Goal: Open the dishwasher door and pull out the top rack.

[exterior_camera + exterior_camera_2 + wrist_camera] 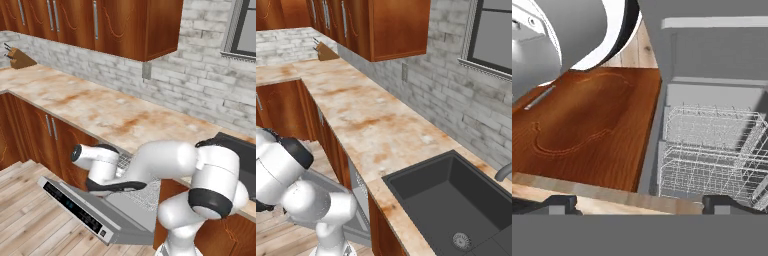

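Note:
The dishwasher door (122, 220) hangs folded down and open, its dark control strip (75, 207) on the outer edge. It also shows as a grey panel (358, 220) and reaches away at the top of the hand view (712, 50). Wire racks sit inside the cavity. The top rack (707, 167), a silver grid, lies just beyond the counter edge and peeks out under the counter (126, 161) behind my arm. My gripper (641, 205) hovers by that edge, open, its fingertips (559, 204) far apart with nothing between them.
A reddish-brown cabinet door (587, 125) flanks the dishwasher opening. The marble counter (100, 110) runs above it, with a dark sink (456, 190) to the right and a knife block (20, 59) far left. Wooden floor (30, 225) lies before the open door.

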You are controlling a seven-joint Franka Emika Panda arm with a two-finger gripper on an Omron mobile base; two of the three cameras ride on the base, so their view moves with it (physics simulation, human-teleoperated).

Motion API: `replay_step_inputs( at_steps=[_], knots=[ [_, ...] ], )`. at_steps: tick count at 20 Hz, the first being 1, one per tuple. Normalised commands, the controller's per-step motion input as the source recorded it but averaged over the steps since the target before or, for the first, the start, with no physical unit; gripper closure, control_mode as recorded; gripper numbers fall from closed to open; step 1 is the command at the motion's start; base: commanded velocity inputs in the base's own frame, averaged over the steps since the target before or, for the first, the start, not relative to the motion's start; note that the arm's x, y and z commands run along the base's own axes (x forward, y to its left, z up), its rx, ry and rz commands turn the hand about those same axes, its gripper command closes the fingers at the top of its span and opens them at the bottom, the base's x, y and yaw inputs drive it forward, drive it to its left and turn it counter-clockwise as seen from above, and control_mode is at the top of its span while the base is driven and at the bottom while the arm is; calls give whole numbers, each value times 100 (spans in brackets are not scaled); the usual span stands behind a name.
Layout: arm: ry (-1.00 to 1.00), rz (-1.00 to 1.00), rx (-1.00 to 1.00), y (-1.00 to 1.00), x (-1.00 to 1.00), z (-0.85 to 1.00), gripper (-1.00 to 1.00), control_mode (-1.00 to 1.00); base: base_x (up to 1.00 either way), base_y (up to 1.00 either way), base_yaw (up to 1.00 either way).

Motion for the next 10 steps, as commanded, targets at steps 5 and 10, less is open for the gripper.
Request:
replay_step_inputs(
  at_steps=[5,10],
  knots=[
    [31,0,-29,-8,53,-91,-100,-100,0,0,0],
    [41,-4,-25,-26,46,-29,-100,-100,0,0,0]
  ],
)
